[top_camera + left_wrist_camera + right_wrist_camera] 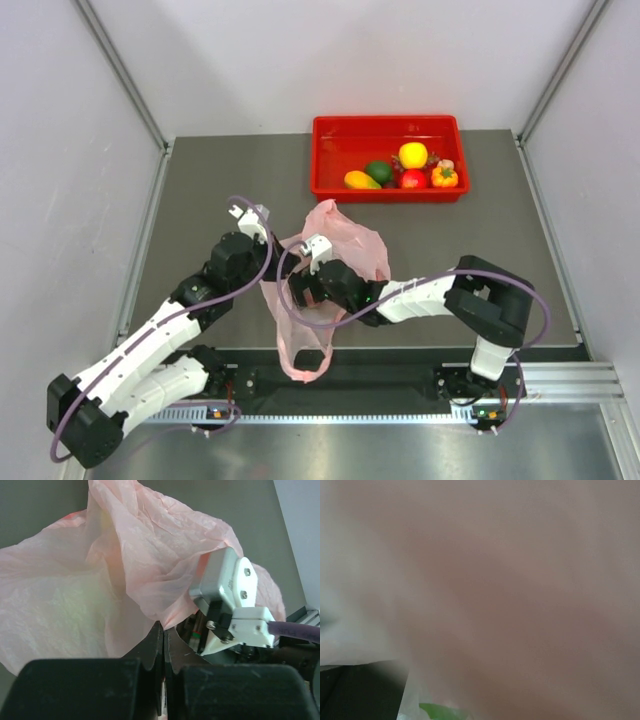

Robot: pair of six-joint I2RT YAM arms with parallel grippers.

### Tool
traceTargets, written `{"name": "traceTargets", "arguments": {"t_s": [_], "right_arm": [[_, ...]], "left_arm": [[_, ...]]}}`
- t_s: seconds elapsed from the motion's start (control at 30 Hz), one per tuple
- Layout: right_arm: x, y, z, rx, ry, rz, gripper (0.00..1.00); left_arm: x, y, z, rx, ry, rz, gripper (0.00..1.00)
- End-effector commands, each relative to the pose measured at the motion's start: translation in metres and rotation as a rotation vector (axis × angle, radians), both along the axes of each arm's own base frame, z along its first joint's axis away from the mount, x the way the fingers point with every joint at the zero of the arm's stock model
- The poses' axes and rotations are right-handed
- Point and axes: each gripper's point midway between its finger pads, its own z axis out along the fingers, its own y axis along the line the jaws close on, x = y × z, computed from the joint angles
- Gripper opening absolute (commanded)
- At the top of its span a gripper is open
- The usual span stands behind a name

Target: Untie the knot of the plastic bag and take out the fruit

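I'm seeing the left gripper [163, 647] pinching the plastic bag [345, 240] — its jaws are pressing flat together with pink film running in between them. The right gripper [300, 292] is sitting against the bag just beside it, its camera smothered in plastic, and it is standing wide open. The bag is held up mid-table [200, 200], one handle loop [303, 355] hanging over the near edge. A green fruit [440, 712] is showing through the film — I'm not making out the knot.
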Motion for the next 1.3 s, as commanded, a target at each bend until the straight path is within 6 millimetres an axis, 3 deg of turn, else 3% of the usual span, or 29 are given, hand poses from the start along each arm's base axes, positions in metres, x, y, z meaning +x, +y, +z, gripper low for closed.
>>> {"name": "traceTargets", "arguments": {"t_s": [0.0, 0.27, 0.5, 0.63, 0.7, 0.8, 0.83, 0.93, 1.0, 1.03, 1.07, 1.13, 1.27], "right_arm": [[0.011, 0.033, 0.037, 0.137, -0.074, -0.007, 1.00], [0.026, 0.052, 0.040, 0.210, -0.114, -0.041, 1.00], [0.039, 0.067, 0.024, 0.209, -0.110, -0.057, 1.00], [0.050, 0.065, 0.018, 0.217, -0.092, -0.098, 0.97], [0.053, 0.063, 0.017, 0.224, -0.085, -0.099, 0.91], [0.056, 0.057, 0.018, 0.258, -0.066, -0.082, 0.69], [0.060, 0.052, 0.018, 0.267, -0.063, -0.092, 0.53], [0.061, 0.045, 0.019, 0.281, -0.055, -0.088, 0.33], [0.058, 0.037, 0.019, 0.262, -0.057, -0.088, 0.25], [0.059, 0.033, 0.020, 0.258, -0.060, -0.093, 0.15], [0.058, 0.029, 0.027, 0.261, -0.070, -0.094, 0.11], [0.055, 0.016, 0.020, 0.225, -0.061, -0.104, 0.06], [0.046, -0.002, 0.031, 0.214, -0.084, -0.090, 0.07]], "left_arm": [[0.000, -0.002, 0.013, -0.046, -0.034, 0.000, 0.00], [-0.008, -0.010, 0.007, -0.107, -0.002, -0.032, 0.00], [-0.011, -0.012, 0.002, -0.128, 0.011, -0.040, 0.00], [-0.012, -0.013, 0.002, -0.132, 0.011, -0.045, 0.00], [-0.013, -0.012, 0.002, -0.133, 0.010, -0.047, 0.00], [-0.013, -0.011, 0.003, -0.134, 0.001, -0.043, 0.00], [-0.013, -0.011, 0.004, -0.138, -0.002, -0.042, 0.00], [-0.014, -0.009, 0.002, -0.137, -0.003, -0.038, 0.00], [-0.014, -0.009, 0.001, -0.134, -0.006, -0.036, 0.00], [-0.014, -0.008, 0.002, -0.135, -0.008, -0.036, 0.00], [-0.014, -0.009, 0.003, -0.136, -0.010, -0.036, 0.00], [-0.014, -0.008, 0.003, -0.136, -0.008, -0.034, 0.00], [-0.012, -0.009, 0.005, -0.139, -0.015, -0.034, 0.00]]}}
